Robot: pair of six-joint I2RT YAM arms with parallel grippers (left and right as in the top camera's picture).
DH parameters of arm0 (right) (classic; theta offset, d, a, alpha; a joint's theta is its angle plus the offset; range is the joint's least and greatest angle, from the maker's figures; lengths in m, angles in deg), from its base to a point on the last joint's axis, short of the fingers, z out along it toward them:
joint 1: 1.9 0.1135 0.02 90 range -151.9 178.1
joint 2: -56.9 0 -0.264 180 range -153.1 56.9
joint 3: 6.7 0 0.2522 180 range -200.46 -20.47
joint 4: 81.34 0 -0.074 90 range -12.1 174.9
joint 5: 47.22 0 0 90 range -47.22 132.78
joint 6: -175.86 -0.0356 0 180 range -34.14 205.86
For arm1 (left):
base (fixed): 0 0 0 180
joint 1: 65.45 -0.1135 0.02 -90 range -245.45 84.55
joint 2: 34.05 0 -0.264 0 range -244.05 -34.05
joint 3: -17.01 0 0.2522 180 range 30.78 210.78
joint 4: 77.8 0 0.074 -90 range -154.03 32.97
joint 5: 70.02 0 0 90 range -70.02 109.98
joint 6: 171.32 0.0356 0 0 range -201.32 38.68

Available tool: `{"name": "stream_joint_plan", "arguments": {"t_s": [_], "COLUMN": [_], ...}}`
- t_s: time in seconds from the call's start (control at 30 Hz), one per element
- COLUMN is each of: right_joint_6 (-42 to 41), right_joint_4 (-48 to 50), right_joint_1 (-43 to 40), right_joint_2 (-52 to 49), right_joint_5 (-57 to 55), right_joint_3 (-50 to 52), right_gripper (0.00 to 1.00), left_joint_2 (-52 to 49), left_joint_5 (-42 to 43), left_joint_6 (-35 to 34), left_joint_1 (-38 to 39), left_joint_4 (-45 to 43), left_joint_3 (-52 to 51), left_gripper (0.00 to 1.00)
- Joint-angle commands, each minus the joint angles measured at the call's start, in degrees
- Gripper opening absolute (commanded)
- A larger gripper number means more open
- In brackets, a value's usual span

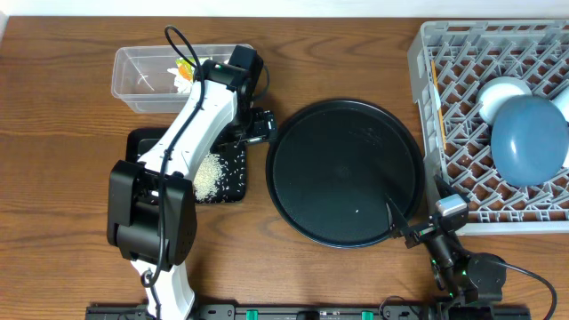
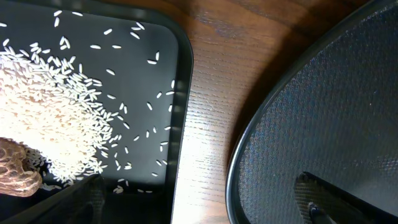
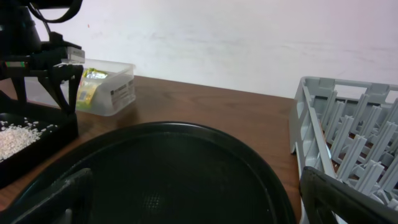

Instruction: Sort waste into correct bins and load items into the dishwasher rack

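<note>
The dishwasher rack (image 1: 427, 53) sits just right of the round black tray (image 1: 347, 173), and I see the dark blue plate (image 1: 529, 138) and white bowl (image 1: 500, 92) already in it. Left of the round tray, almost touching its rim, is the shallow black bin (image 2: 180, 124), holding the heap of rice (image 2: 50, 112) and the brown lump (image 2: 15, 177). Straight behind the black bin stands the clear tub (image 1: 129, 84) with the wrapper (image 1: 184, 68) inside.

My left gripper (image 1: 258, 124) hovers between the black bin and the round tray, fingers wide and empty. My right gripper (image 1: 404, 227) sits over the round tray's near-right rim, also spread wide with nothing held.

I see nothing large on the round tray, so I judge sorting is nearly finished. Next I'd lift both arms clear and check for strays.
</note>
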Motion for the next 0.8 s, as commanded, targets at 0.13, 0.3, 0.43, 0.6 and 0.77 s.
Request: {"name": "stream_joint_plan", "arguments": {"t_s": [0.13,0.3,0.43,0.6,0.77], "right_joint_6": [1.05,1.05,1.05,1.05,1.05], "right_joint_4": [-0.24,-0.24,-0.24,-0.24,-0.24], "right_joint_1": [-0.39,-0.39,-0.39,-0.39,-0.39], "right_joint_2": [0.37,0.37,0.37,0.37,0.37], "right_joint_5": [0.20,0.20,0.20,0.20,0.20], "right_joint_3": [0.11,0.11,0.11,0.11,0.11], "right_gripper": [0.99,0.99,0.99,0.99,0.99], "left_joint_2": [0.94,0.94,0.94,0.94,0.94], "left_joint_5": [-0.35,-0.33,-0.33,-0.79,-1.46], "left_joint_6": [-0.04,-0.04,-0.02,1.75,1.73], "left_joint_1": [0.00,0.00,0.00,0.00,0.02], "left_joint_4": [-1.18,-1.22,-1.20,1.90,1.90], "left_joint_3": [-0.17,-0.17,-0.17,-0.17,-0.17], "left_gripper": [0.98,0.98,0.98,0.98,0.98]}}
